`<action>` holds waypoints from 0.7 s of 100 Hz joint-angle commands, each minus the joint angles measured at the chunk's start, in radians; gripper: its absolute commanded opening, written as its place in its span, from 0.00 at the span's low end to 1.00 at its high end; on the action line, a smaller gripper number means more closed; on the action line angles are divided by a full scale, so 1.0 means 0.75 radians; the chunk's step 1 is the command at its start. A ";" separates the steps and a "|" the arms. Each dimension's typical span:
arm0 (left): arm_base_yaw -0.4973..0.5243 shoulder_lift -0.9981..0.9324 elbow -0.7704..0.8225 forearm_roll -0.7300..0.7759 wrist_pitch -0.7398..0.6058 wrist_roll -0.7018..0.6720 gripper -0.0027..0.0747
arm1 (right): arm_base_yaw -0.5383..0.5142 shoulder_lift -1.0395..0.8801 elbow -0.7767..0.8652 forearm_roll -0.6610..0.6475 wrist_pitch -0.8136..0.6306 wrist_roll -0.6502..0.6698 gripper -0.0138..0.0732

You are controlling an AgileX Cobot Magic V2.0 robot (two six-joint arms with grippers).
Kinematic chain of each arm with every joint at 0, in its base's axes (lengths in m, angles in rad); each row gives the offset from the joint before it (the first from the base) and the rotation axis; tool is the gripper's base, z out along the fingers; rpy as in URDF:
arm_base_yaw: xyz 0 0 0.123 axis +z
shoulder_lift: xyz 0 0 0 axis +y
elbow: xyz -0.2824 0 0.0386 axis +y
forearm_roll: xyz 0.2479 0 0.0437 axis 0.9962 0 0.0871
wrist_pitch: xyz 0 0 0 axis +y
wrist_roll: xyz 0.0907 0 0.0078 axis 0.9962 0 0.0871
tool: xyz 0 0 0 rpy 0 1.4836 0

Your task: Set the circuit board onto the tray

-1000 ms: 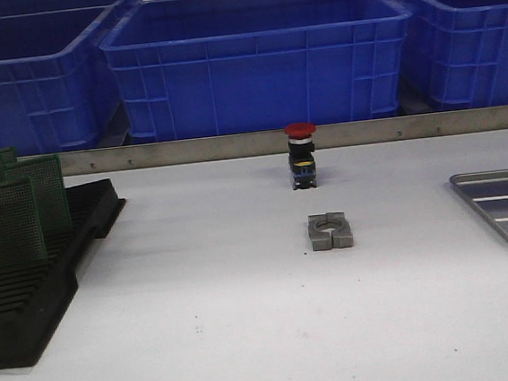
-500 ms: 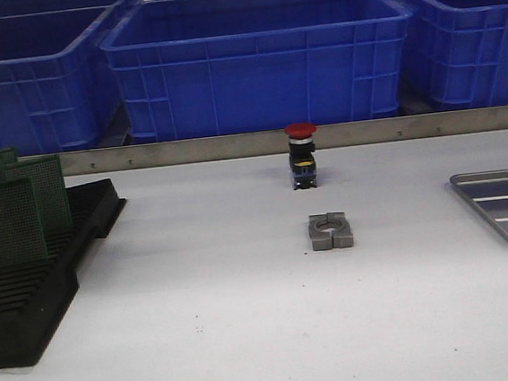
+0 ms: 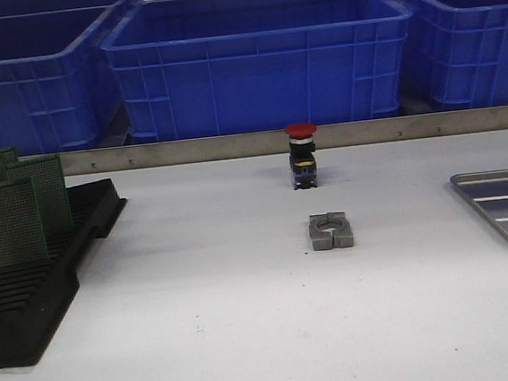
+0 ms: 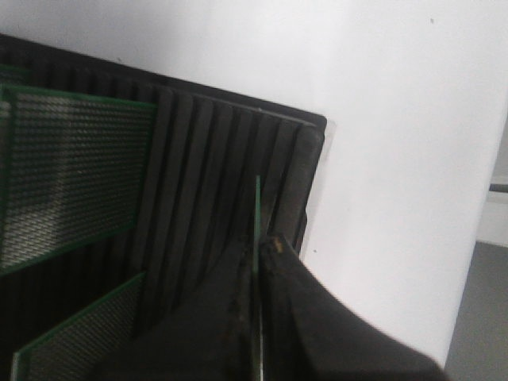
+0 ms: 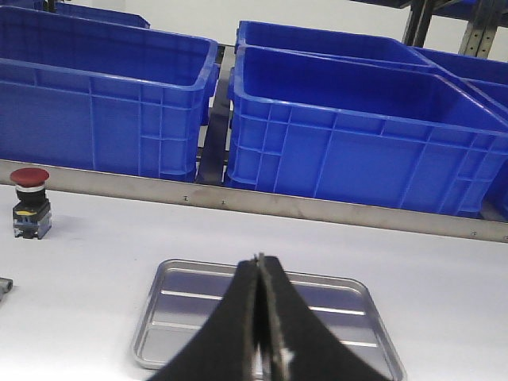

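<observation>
Boards (image 3: pixel 9 218) upright in rack (image 3: pixel 39 292); tray (image 3: pixel 506 204) far right.

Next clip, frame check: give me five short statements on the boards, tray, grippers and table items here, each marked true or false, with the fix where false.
1. The left gripper is shut on a thin green circuit board, seen edge-on. True.
2. The tray already has a board lying on it. False: its ribbed floor is bare.
3. The right gripper is shut and holds nothing. True.
4. The red-capped push button lies tipped over on the table. False: it stands upright.
5. The black slotted rack holds no boards. False: green perforated boards stand in it.
</observation>
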 commanded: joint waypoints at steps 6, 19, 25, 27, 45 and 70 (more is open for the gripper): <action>-0.011 -0.088 -0.094 -0.200 0.113 -0.021 0.01 | 0.000 -0.027 -0.002 0.006 -0.092 -0.011 0.09; -0.011 -0.102 -0.106 -0.397 0.113 -0.021 0.01 | 0.000 -0.027 -0.002 0.006 -0.092 -0.011 0.09; -0.017 -0.102 -0.106 -0.503 0.113 -0.021 0.01 | 0.000 -0.027 -0.002 0.006 -0.092 -0.011 0.09; -0.019 -0.102 -0.106 -0.540 0.113 -0.021 0.01 | 0.000 -0.027 -0.002 0.006 -0.092 -0.011 0.09; -0.103 -0.102 -0.106 -0.832 0.113 -0.021 0.01 | 0.000 -0.027 -0.002 0.006 -0.092 -0.011 0.09; -0.332 -0.086 -0.106 -1.036 0.097 -0.021 0.01 | 0.000 -0.027 -0.002 0.006 -0.092 -0.011 0.09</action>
